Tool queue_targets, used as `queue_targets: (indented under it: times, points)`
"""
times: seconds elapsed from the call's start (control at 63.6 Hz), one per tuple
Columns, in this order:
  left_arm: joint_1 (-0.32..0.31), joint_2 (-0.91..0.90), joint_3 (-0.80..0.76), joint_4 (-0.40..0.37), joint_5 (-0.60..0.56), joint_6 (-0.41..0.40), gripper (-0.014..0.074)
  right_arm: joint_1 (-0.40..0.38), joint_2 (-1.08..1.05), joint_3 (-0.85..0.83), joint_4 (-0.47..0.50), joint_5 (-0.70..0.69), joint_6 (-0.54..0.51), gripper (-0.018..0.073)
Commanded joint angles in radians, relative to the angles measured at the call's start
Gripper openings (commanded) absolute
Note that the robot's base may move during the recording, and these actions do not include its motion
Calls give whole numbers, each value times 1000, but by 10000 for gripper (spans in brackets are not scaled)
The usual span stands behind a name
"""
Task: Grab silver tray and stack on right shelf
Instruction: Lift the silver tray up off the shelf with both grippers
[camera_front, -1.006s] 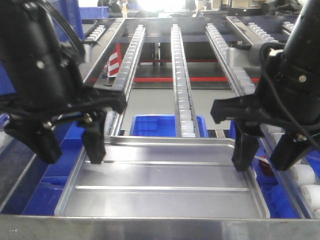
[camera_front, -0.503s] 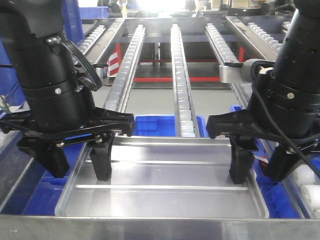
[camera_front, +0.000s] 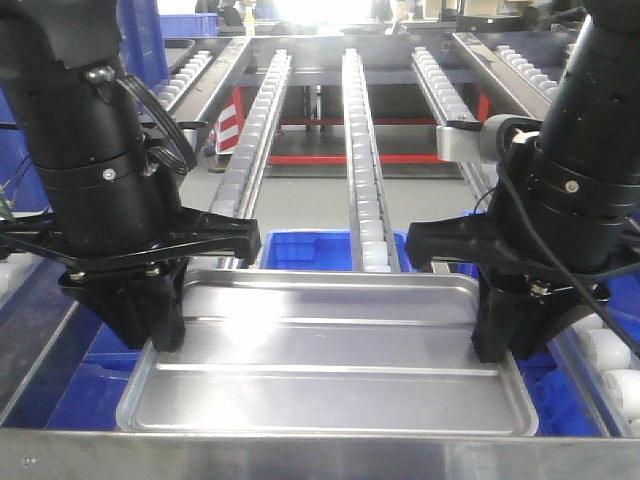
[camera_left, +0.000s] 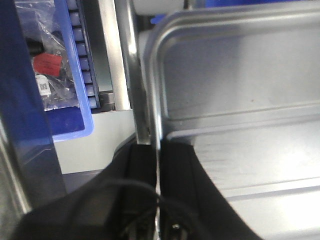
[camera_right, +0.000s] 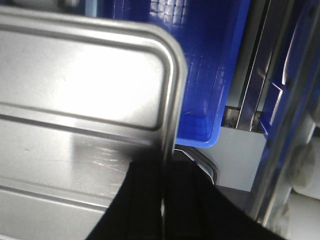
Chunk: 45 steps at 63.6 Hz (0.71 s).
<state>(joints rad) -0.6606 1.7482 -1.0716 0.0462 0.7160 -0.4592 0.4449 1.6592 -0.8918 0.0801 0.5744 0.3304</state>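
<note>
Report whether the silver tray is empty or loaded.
Empty: the silver tray shows bare floor, only two ridges.

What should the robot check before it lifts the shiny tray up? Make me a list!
1. Left gripper pinching the left rim of the silver tray: ok, fingers sit either side of it.
2. Right gripper pinching the right rim: ok.
3. Tray level: ok, roughly.
4. Tray free of what lies beneath: cannot tell.
5. Tray's near edge above the front bar of the right shelf: cannot tell.
</note>
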Motion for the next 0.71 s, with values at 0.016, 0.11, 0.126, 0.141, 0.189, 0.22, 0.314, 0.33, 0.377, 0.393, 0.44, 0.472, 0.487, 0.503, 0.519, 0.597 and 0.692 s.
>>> queue_targets:
  times: [0.016,0.11,0.126,0.141,0.189,0.22,0.314,0.33,0.377,0.393,0.44,0.472,0.487,0.503,0.519,0.597,0.692]
  points:
    - [-3,-32,-20,9,-27,-8,-94,-4,-20,-14,-28,-7,-16,53]
    - [-3,-36,-20,34,-17,-61,-94,-4,-30,-17,-29,12,-16,53]
    - [-3,-38,-20,41,-14,-67,-94,-4,-32,-17,-29,14,-16,53]
    - [-3,-41,-20,43,-12,-72,-94,-4,-36,-17,-30,18,-16,53]
    - [-3,-54,-20,45,-7,-72,-94,-4,-55,-19,-32,30,-16,53]
    - [-3,-63,-20,45,-6,-72,-94,-4,-69,-19,-38,35,-16,53]
    - [-3,-99,-27,45,8,-72,-94,-4,-119,-32,-64,60,-16,54]
    - [-3,-105,-30,45,11,-72,-94,-4,-128,-37,-69,67,-16,55]
    - [-3,-130,-37,45,22,-72,-94,-4,-158,-52,-80,94,-16,57]
    - [-3,-137,-42,45,30,-72,-94,-4,-166,-58,-87,103,-16,57]
    - [-3,-156,-55,45,44,-72,-94,-4,-193,-78,-101,131,-16,57]
    - [-3,-174,-65,45,61,-72,-94,-4,-210,-93,-115,149,-16,57]
    - [-3,-182,-71,45,69,-72,-94,-4,-218,-100,-119,158,-16,57]
    - [-3,-189,-78,49,78,-72,-94,-4,-227,-111,-122,166,-16,57]
    - [-3,-196,-88,51,88,-72,-94,-4,-236,-118,-125,174,-16,57]
    - [-17,-234,-128,88,144,-72,-94,-4,-283,-152,-127,204,-16,57]
    - [-46,-264,-193,142,206,-84,-94,-4,-325,-197,-128,236,-16,57]
